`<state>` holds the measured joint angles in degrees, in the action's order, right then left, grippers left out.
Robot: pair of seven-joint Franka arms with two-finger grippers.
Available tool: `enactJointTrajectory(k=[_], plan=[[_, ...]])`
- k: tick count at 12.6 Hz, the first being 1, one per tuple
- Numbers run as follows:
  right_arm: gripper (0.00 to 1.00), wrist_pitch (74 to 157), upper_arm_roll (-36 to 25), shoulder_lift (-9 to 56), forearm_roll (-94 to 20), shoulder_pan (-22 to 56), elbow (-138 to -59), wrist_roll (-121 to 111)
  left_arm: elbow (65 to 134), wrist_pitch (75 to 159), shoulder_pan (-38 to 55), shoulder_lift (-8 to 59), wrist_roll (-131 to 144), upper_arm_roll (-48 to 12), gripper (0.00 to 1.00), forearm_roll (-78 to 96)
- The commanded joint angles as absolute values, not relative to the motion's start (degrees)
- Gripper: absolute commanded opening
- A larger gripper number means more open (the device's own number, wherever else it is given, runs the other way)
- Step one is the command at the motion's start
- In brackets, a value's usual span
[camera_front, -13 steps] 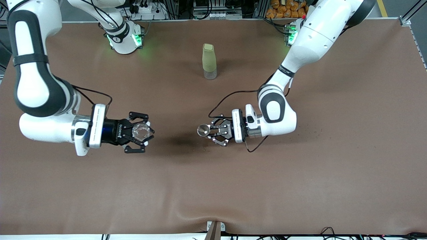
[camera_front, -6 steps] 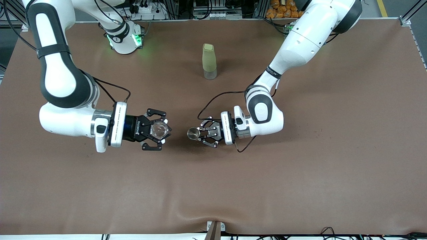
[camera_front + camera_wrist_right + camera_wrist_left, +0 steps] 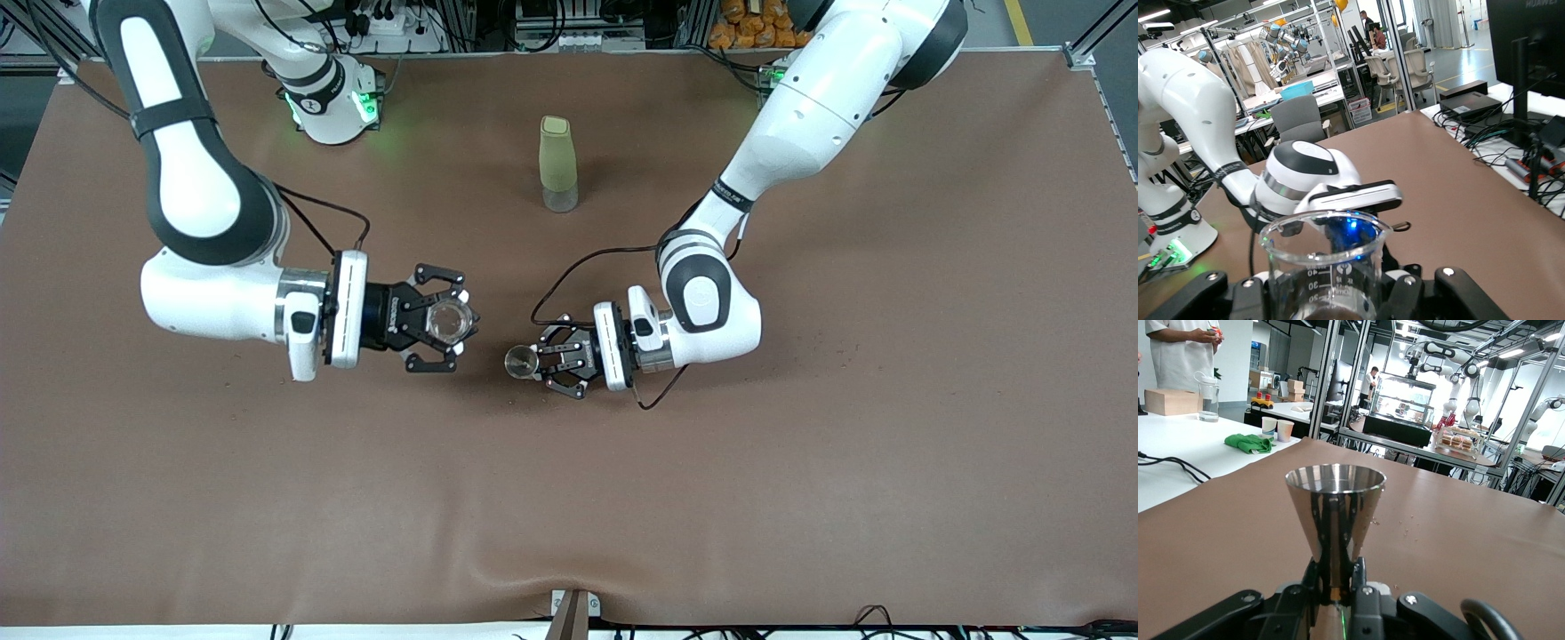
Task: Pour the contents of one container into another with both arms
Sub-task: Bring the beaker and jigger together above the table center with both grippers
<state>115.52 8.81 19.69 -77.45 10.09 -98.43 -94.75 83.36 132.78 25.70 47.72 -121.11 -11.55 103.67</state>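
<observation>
So at this point both arms had their stuff in hand. The right gripper (image 3: 449,324) was up over the middle of the brown bench (image 3: 569,498), toward the right arm's end, with its fingers (image 3: 436,311) clamped around the little clear glass cup (image 3: 447,324). From the front view you could look straight down into the cup's round mouth, so it sat pretty much upright. In the right wrist view the glass cup (image 3: 1325,267) filled the foreground between the black fingers (image 3: 1201,293), and you could read printed measuring marks on its wall. What was inside it, I couldn't make out.

The left gripper (image 3: 533,362) hung over the middle of the bench too, fingers (image 3: 553,356) pinched tight on the steel jigger (image 3: 521,361). The left wrist view showed the jigger (image 3: 1335,513) standing upright, gripped down at its narrow waist, with the wide shiny rim on top.

Cup and jigger were near each other but not touching, with a gap of bare bench showing between them.

The tall pale-green bottle (image 3: 557,164) with the clear base stood upright on the bench, farther from the front camera than both grippers and well apart from them.
</observation>
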Motion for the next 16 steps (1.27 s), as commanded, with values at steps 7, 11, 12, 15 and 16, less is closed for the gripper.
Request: enactJointTrajectory(k=[7, 11, 12, 15, 16], plan=[[0.0, 118.0, 12.4, 14.7, -70.3, 10.3, -105.7, -83.1, 84.5, 133.9, 27.4, 47.3, -121.0, -11.3, 0.0, 104.4], [0.0, 117.9, 12.4, 14.4, -70.3, 10.2, -108.0, -80.1, 84.5, 133.8, 26.5, 47.3, -126.5, -11.3, 0.0, 104.5], [0.0, 117.9, 12.5, 14.5, -70.2, 10.4, -108.0, -77.6, 84.6, 133.8, 25.9, 47.3, -128.0, -11.3, 0.0, 104.8], [0.0, 118.4, 13.7, 14.5, -70.3, 10.6, -108.9, -74.1, 84.6, 134.6, 26.7, 47.5, -133.2, -11.3, 0.0, 110.4], [0.0, 119.2, 14.2, 14.5, -70.5, 10.6, -108.7, -72.8, 84.6, 135.0, 26.7, 47.7, -136.5, -11.3, 0.0, 112.9]])
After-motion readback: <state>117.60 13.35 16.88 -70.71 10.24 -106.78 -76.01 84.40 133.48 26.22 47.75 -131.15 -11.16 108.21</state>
